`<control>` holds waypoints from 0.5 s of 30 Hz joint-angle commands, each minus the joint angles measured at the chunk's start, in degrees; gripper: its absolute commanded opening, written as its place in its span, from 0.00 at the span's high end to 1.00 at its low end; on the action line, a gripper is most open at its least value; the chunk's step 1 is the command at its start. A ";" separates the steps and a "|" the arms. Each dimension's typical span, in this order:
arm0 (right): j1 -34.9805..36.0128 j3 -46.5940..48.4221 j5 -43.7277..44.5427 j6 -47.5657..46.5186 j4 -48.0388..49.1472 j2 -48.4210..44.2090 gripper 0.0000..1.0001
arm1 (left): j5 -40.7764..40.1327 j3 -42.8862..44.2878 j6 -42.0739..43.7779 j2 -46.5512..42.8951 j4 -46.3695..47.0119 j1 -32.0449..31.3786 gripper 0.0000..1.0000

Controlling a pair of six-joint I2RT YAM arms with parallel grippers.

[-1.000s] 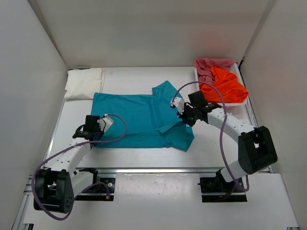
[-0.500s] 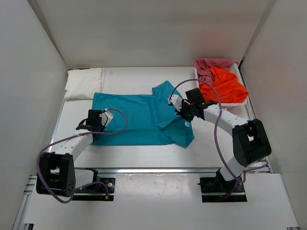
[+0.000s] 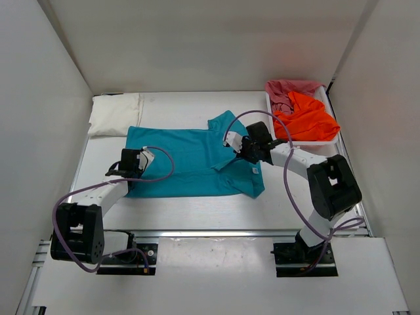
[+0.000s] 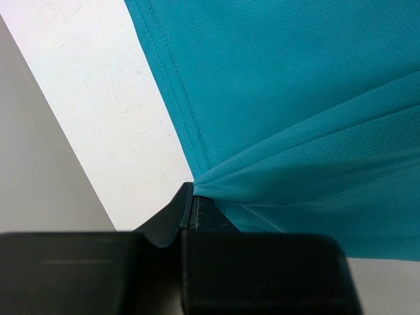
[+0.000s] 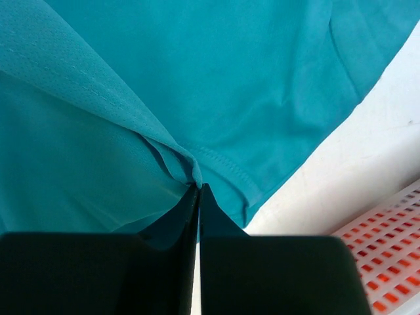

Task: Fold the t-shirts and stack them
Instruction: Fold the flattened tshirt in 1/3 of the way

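A teal-blue t-shirt (image 3: 190, 161) lies spread across the middle of the table. My left gripper (image 3: 129, 164) is shut on its left edge; the left wrist view shows the cloth (image 4: 295, 118) pinched at the fingertips. My right gripper (image 3: 244, 152) is shut on a fold of the shirt's right side near the sleeve; the right wrist view shows the teal cloth (image 5: 164, 85) pinched. A folded white t-shirt (image 3: 116, 113) lies at the back left. An orange t-shirt (image 3: 308, 117) and a pinkish-red t-shirt (image 3: 289, 88) lie in the basket.
A white mesh basket (image 3: 325, 140) stands at the back right, close to my right arm; its rim shows in the right wrist view (image 5: 394, 243). White walls enclose the table on three sides. Purple cables loop from both arms.
Both grippers moved toward the back of the table, dragging the shirt's near edge with them. The right gripper also shifted left; the near part of the shirt is still not folded over.
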 commanded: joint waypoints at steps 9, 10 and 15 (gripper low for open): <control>1.11 1.34 4.36 -7.91 14.03 2.72 1.00 | -1.97 0.73 0.33 0.70 1.76 0.35 0.97; 1.37 0.90 6.19 -8.36 14.91 2.46 1.00 | -1.80 1.08 0.41 1.49 1.85 0.18 0.97; 1.81 2.04 9.71 -6.18 15.53 4.12 0.68 | -2.76 1.70 0.15 2.11 2.03 0.35 0.83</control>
